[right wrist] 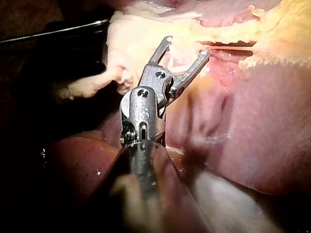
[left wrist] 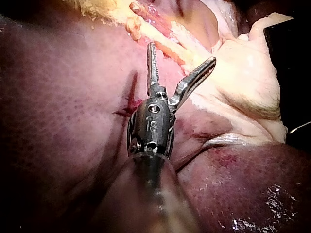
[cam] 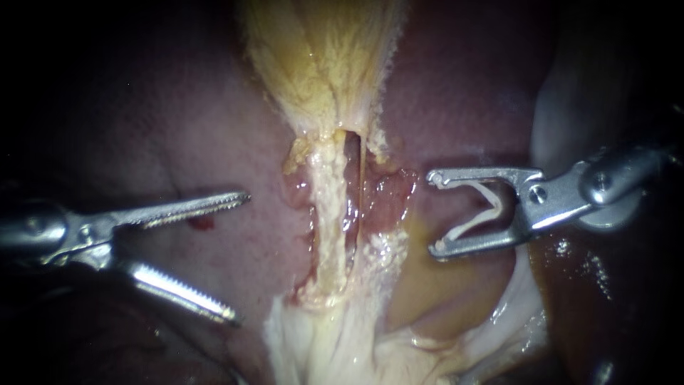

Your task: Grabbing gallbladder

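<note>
Scene: A mottled pink-red liver is shown across the endoscope view, flanked by two instruments.
Gallbladder: The yellow, fibrous, tapering gallbladder is seen at 12 o'clock, narrowing to a point near the centre. It lies apart from both sets of jaws.
Centre: A pale, crumbly yellow strip of tissue is seen running from the gallbladder's point toward 6 o'clock. A thin tan tube is stretched just beside it, over raw red tissue.
6 o'clock: A mass of glossy whitish tissue is spread along the lower edge.
Left instrument: The left instrument, silver with long toothed jaws, is brought in from 9 o'clock. Its jaws are spread wide and nothing is gripped. They are held over the liver near a small red spot.
Right instrument: The right instrument, silver with hooked jaw tips, is brought in from 3 o'clock. Its jaws stand apart, and a white V-shaped clip is seated between them, touched from both sides.
Left wrist view: The spread jaws are pictured above the liver, with the yellow strip just ahead of the tips.
Right wrist view: The jaws are pictured short of the strip, with whitish tissue beyond them.
</note>
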### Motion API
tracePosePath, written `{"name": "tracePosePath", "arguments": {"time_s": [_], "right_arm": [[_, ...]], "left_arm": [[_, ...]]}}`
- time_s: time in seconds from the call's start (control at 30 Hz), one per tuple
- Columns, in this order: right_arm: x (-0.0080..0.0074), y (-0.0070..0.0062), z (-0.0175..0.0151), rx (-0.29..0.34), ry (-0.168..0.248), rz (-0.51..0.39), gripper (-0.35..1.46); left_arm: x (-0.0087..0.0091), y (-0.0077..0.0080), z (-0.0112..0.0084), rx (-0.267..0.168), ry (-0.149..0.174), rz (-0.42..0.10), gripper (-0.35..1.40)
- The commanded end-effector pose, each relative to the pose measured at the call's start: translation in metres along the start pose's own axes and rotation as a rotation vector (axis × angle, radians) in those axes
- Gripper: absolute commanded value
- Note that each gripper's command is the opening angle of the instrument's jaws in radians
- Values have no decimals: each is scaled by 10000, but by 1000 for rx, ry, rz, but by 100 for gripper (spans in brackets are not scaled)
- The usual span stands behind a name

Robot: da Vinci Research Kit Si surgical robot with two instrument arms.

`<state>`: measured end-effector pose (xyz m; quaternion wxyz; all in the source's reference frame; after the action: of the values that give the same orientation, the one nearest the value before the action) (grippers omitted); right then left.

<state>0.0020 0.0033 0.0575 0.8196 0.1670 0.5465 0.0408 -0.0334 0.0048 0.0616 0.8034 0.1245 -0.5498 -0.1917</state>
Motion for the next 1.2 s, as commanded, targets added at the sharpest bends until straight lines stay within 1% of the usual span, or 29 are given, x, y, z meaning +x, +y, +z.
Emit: {"name": "tracePosePath", "arguments": {"time_s": [0.03,0.17,0.3,0.5,0.63,0.73,0.87,0.97,1.07,1.13,1.2], "right_arm": [[0,0,0,0,0,0,50],[0,0,-1,0,0,0,50],[-1,0,-1,0,0,0,50],[-1,1,-1,-1,0,0,50],[-1,1,0,-1,0,0,50],[-1,1,0,-1,0,0,50],[-2,1,0,-1,0,0,50],[-2,1,0,-1,0,0,50],[-2,1,0,-1,0,0,50],[-2,1,0,-1,0,0,50],[-2,1,0,-1,0,0,50]], "left_arm": [[0,0,0,0,0,0,118],[-1,1,0,1,0,0,118],[-5,8,4,6,-1,-9,118],[-12,29,12,-36,2,-23,114],[-22,48,22,-76,4,-46,109],[-26,60,30,-99,5,-64,108],[-25,74,46,-112,4,-85,98],[-22,84,56,-121,5,-86,96],[-19,89,63,-129,4,-97,89],[-16,90,65,-134,3,-114,84],[-13,91,66,-140,2,-125,74]]}}
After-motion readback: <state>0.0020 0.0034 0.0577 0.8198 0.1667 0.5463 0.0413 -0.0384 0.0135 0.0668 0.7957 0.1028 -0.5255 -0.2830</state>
